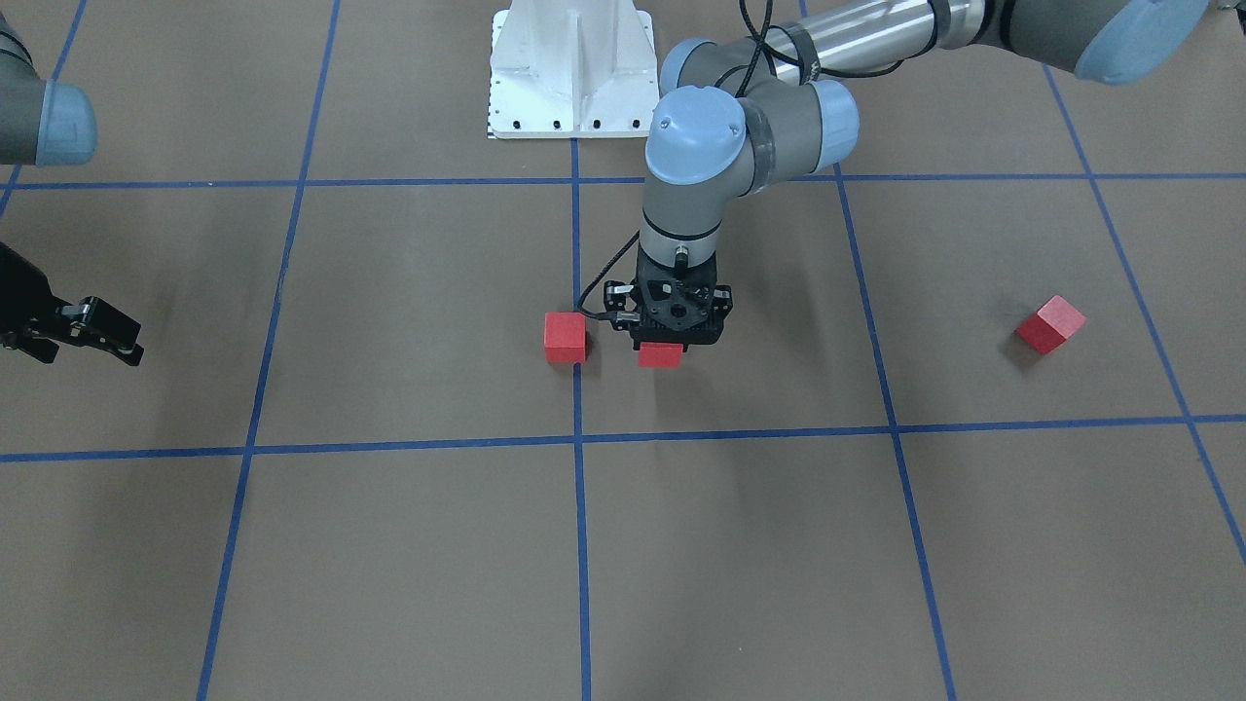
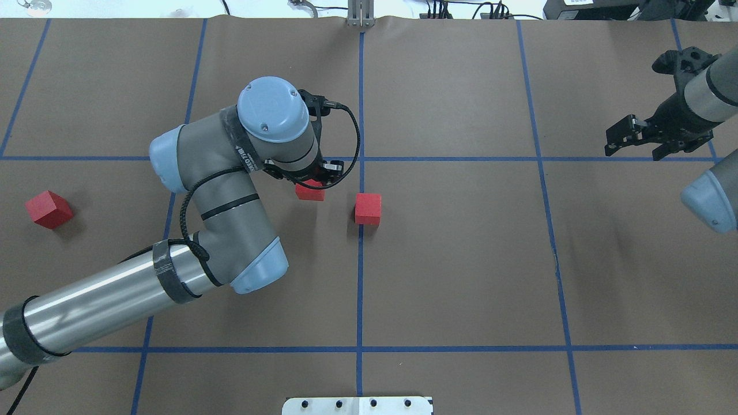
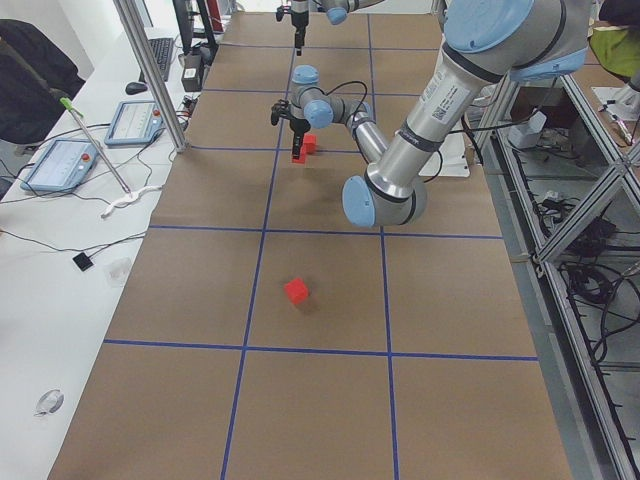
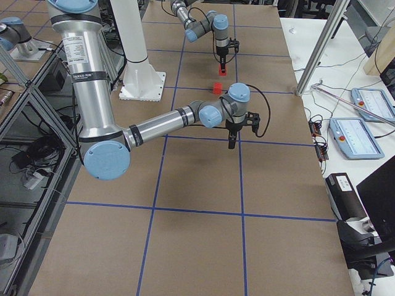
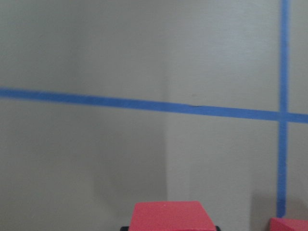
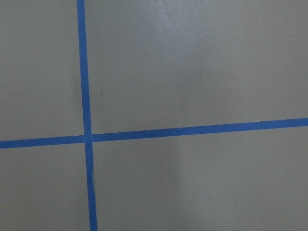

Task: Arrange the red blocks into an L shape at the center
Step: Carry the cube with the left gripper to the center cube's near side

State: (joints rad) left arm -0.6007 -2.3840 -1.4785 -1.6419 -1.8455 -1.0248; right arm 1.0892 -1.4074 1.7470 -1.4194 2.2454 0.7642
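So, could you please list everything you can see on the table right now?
Red blocks: three, red; one on the middle tape line, one gripped just beside it, not touching, one far out on the robot's left.
Tape lines: several, blue; grid over the floor.
Floor: one, brown.
Base plate: one, white; robot's side, middle.
Left hand: one, black; shut on a red block.
Right hand: one, black; open, empty, robot's far right.

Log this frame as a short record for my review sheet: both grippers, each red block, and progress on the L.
left gripper: shut on held red block, just beside the middle blue line
right gripper: open, empty, far off to the robot's right
centre red block: on the middle blue line, apart from the held one
far red block: alone on the robot's left, askew to the grid
L shape: not yet formed
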